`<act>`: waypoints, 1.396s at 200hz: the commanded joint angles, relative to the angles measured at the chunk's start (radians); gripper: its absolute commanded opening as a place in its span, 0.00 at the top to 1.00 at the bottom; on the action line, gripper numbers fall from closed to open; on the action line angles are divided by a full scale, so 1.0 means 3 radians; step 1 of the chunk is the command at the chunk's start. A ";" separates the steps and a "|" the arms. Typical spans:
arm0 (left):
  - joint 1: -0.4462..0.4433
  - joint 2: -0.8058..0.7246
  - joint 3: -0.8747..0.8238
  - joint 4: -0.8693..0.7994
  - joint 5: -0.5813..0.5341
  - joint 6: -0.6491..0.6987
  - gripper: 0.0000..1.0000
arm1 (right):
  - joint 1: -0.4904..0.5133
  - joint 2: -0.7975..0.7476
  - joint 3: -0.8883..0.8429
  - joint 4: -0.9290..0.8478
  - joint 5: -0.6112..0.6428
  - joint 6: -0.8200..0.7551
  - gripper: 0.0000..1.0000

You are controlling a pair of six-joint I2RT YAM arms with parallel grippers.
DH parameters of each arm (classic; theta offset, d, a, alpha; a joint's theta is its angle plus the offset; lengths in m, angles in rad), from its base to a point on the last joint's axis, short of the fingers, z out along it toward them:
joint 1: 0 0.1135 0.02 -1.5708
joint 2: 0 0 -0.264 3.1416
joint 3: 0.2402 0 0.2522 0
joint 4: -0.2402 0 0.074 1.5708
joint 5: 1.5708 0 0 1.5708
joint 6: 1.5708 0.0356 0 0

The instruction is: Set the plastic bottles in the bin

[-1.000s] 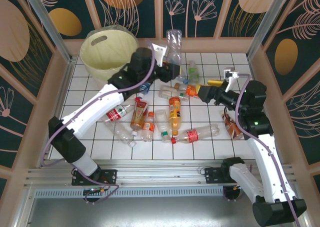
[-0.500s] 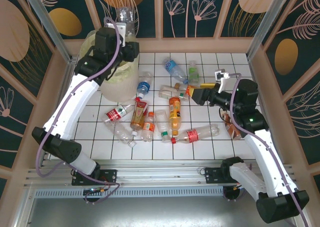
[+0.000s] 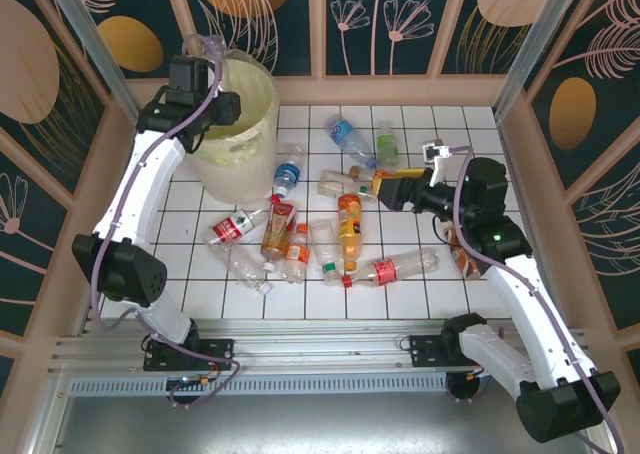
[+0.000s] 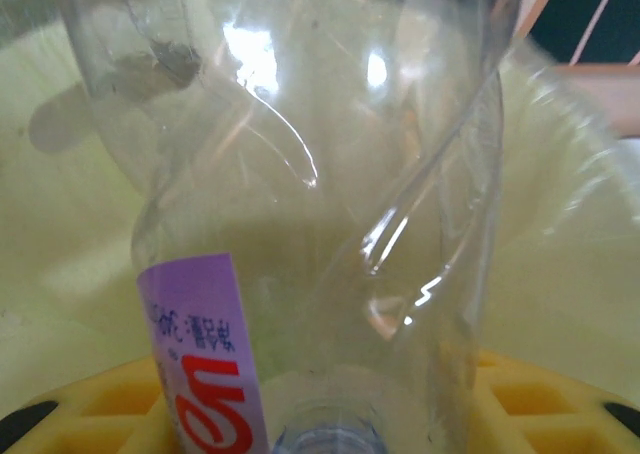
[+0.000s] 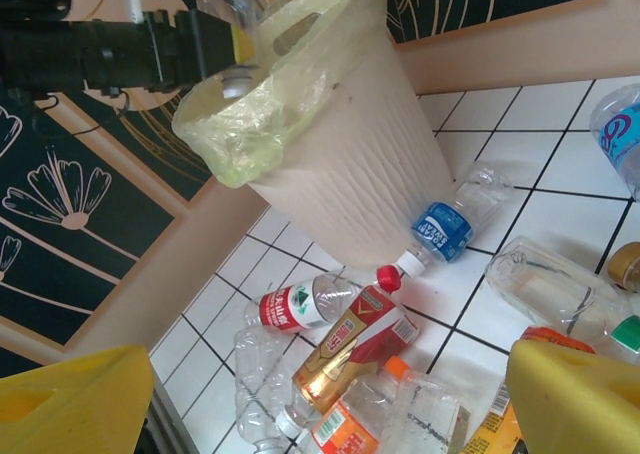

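At the far-left corner, top view: the left gripper [image 3: 208,59] hangs over the mouth of the bin [image 3: 238,169], clamped on a clear bottle [image 3: 207,44] that sticks up above the rim. The bin's ribbed wall faces the camera, and its bag liner is folded over the rim. The other plastic bottles [image 3: 349,229] lie scattered on the white tiled table [image 3: 420,124], most of them in a cluster at the centre. One blue-label bottle [image 3: 288,174] lies just beside the bin's foot. The right gripper [image 3: 395,189] is high over the right side of the cluster.

Left wrist view: the clear bottle [image 4: 330,174] is right against the lens, base end nearest me. It has a purple label with red lettering [image 4: 200,364]. The yellow fingers [image 4: 540,394] flank it at the bottom edge, closed on it. Behind the bottle I see the pale yellow inside of the bin [image 4: 580,274].

Right wrist view: the right gripper [image 5: 325,394] has its jaws spread wide and grips nothing; the yellow fingers [image 5: 575,399] sit in the two lower corners. Between them lie a white-capped amber-drink bottle [image 5: 355,344] and a red-label bottle [image 5: 300,304]. The blue-label bottle [image 5: 445,229] lies with its cap near the bin [image 5: 350,154]. The left gripper [image 5: 225,44] is at the bin's rim.
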 commanded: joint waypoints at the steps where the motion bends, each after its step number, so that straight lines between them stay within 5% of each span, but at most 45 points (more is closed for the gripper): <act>1: 0.0065 0.0187 0.0029 -0.0176 0.0120 0.0133 0.53 | 0.0037 0.0031 -0.0072 0.0087 0.0025 -0.0004 0.08; 152: 0.0194 0.1049 0.0602 -0.0730 0.0265 0.0229 0.45 | 0.0089 0.0081 -0.0099 -0.0058 0.0143 -0.0044 0.08; 279: 0.0194 0.0812 0.0811 -0.0802 0.0385 0.0058 0.12 | 0.0123 0.0128 -0.0148 -0.0032 0.0207 -0.0038 0.08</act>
